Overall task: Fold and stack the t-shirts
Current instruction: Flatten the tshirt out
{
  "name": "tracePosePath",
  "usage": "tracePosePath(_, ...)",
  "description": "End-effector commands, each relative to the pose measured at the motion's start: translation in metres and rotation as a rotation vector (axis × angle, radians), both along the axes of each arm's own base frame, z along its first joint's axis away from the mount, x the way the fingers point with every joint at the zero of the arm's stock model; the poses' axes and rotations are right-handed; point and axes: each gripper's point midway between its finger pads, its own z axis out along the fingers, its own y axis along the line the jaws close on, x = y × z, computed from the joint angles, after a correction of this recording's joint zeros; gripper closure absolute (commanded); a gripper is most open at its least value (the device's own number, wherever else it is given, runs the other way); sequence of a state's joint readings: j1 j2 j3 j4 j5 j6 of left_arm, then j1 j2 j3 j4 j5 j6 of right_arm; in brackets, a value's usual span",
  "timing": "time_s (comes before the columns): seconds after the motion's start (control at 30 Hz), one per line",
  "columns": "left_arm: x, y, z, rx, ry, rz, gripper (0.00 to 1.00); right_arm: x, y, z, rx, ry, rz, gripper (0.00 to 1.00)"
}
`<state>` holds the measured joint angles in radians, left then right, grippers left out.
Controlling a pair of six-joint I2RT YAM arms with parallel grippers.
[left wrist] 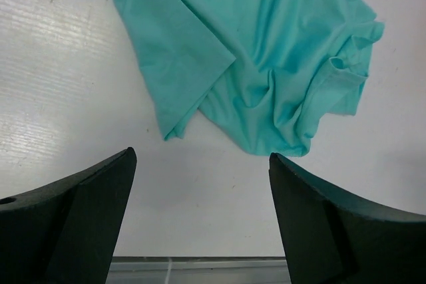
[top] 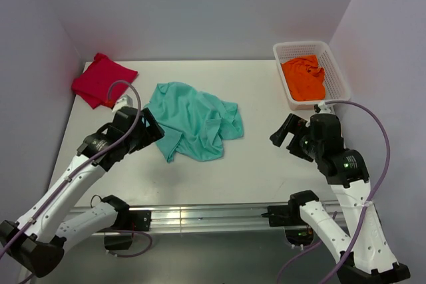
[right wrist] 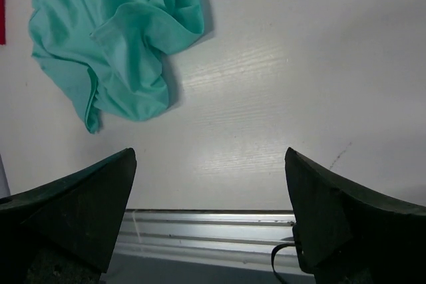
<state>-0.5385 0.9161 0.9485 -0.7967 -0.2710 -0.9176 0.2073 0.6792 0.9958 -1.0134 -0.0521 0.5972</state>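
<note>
Your left end effector (top: 152, 131) hangs with its jaws spread wide and nothing between them, just beside the near left edge of the teal-green t-shirt (top: 196, 121). That shirt lies crumpled and unfolded in the middle of the bench (top: 266, 157); in your left wrist view, one sleeve and the bunched hem lie just ahead of the fingers. Your right end effector (top: 283, 134) is also fully open and empty, over bare bench well to the right of the teal shirt. The crimson-red t-shirt (top: 101, 79) sits folded at the far left corner. The orange t-shirt (top: 304, 78) lies bunched inside the white mesh basket (top: 299, 46) at the far right corner.
</note>
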Motion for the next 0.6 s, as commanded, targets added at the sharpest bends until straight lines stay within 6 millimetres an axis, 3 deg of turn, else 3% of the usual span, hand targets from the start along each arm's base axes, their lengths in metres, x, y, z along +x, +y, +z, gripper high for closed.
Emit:
tracePosePath(0.0, -0.003, -0.005, -0.011, 0.049, 0.031, -0.089, 0.12, -0.012, 0.003, 0.001, 0.048, 0.039, -0.027, 0.0)
tracePosePath(0.1, 0.009, -0.021, -0.045, 0.092, 0.118, -0.153, 0.18, -0.023, 0.005, -0.003, 0.086, 0.081, -0.047, 0.02)
tracePosePath(0.13, 0.014, -0.021, -0.065, 0.13, 0.174, -0.142, 0.19, -0.025, 0.005, -0.004, 0.094, 0.078, -0.053, 0.02)
tracePosePath(0.2, 0.027, -0.027, -0.081, 0.139, 0.194, -0.118, 0.19, -0.029, 0.007, -0.002, 0.118, 0.046, -0.042, 0.03)
tracePosePath(0.43, 0.069, -0.036, -0.111, 0.239, 0.251, -0.075, 0.23, -0.032, 0.006, -0.011, 0.057, 0.082, 0.015, 0.06)
tracePosePath(0.57, 0.09, -0.046, -0.108, 0.252, 0.259, -0.057, 0.24, -0.028, 0.009, -0.02, 0.05, 0.111, 0.038, 0.08)
